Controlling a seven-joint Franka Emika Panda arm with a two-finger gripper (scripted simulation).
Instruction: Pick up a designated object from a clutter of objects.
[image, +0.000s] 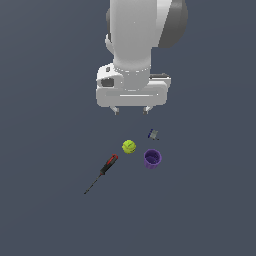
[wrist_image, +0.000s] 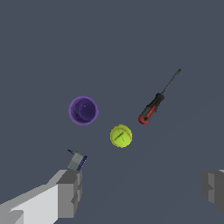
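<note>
A: Where is the target, the small round purple plastic cup with ridged, tapered sides (image: 152, 159)?

B: It stands upright on the dark grey table (image: 45, 210), mouth up. In the wrist view you look straight down into it (wrist_image: 83, 110). I'll take it as the landmark. The yellow-green ball (image: 129, 146) sits just beside the cup, apart from it, on the exterior view's left. The tiny grey-blue block (image: 153, 134) lies near the cup on the arm's side. The screwdriver with a red-and-black handle (image: 108, 165) lies farther from the cup, beyond the ball, its thin shaft pointing away from the cup.

A: And the end effector (image: 131, 109)?

B: Wide apart and holding nothing. It hangs above the clutter, nearer the block than the cup. In the wrist view one finger (wrist_image: 70, 192) is close to the block, and the other is at the frame's far edge.

A: Why so high and so open?

B: My guess: the height lets the wrist camera take in all four items, and the spread will clear the cup's rim. It is not yet over the cup; it would need to shift sideways, then descend, keeping clear of the ball and block.
</note>
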